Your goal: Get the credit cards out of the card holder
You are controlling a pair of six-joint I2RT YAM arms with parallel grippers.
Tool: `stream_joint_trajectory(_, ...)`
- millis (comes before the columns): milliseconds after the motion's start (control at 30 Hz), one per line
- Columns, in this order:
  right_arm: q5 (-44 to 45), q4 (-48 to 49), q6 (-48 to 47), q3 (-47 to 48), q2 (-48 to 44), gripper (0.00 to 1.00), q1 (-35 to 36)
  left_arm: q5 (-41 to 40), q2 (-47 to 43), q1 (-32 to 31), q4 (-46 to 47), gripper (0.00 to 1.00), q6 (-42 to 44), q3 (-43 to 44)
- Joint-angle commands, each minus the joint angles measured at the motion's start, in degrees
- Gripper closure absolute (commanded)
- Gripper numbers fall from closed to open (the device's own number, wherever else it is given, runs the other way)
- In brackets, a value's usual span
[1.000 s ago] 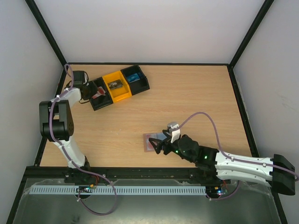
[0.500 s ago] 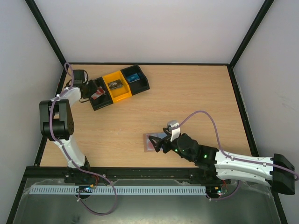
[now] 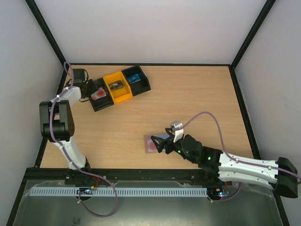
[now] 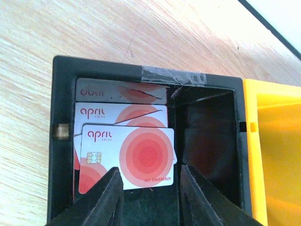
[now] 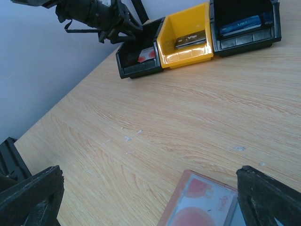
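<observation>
Black fingers of the right pincer (image 5: 149, 181) stand wide apart with nothing but air between them. Low in that gap, a touch right of centre in the wrist view, lies the holder (image 5: 200, 202), flat on the counter (image 5: 188, 108). A red card (image 5: 190, 212) shows through its face, so there is work left in it. From above, the pincer sits at the holder's right end and partly covers it. The long axis looks to run left-right across the counter, roughly along the right arm's line of reach, though with one end covered that is a judgement. Either way the holder lies just ahead of these fingers, so I'd say a short push forward and down is all the approach calls for.

Out to the far left corner now — the left pincer (image 4: 150, 172) hangs over the black bin (image 4: 63, 94), fingers parted, gripping nothing. Cards (image 4: 127, 157) with red circles lie loose in a stack inside, the top one just beyond the fingertips. A yellow bin (image 4: 277, 141) touches the black one on its right. That arm is well apart from the holder — the right is plainly the nearer.
</observation>
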Motion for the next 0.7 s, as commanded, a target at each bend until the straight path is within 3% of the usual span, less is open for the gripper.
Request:
stream_joint_trajectory(0, 1.95, -2.57, 0.18, 0.75, -1.37, 0.02, 0.36, -1.46, -0.54, 0.4, -1.51, 0.6, -0.19, 2.42)
stream_joint_trajectory(333, 6.46, -5.26, 5.93, 0.7, -1.31, 0.02, 0.36, 4.24, -6.02, 0.26, -2.63, 0.44, -2.94, 3.53)
stream_joint_trajectory(667, 17.05, -15.61, 13.42, 3.69, 1.51, 0.02, 0.36, 16.46, -18.72, 0.04, -5.05, 0.18, -0.3, -3.26)
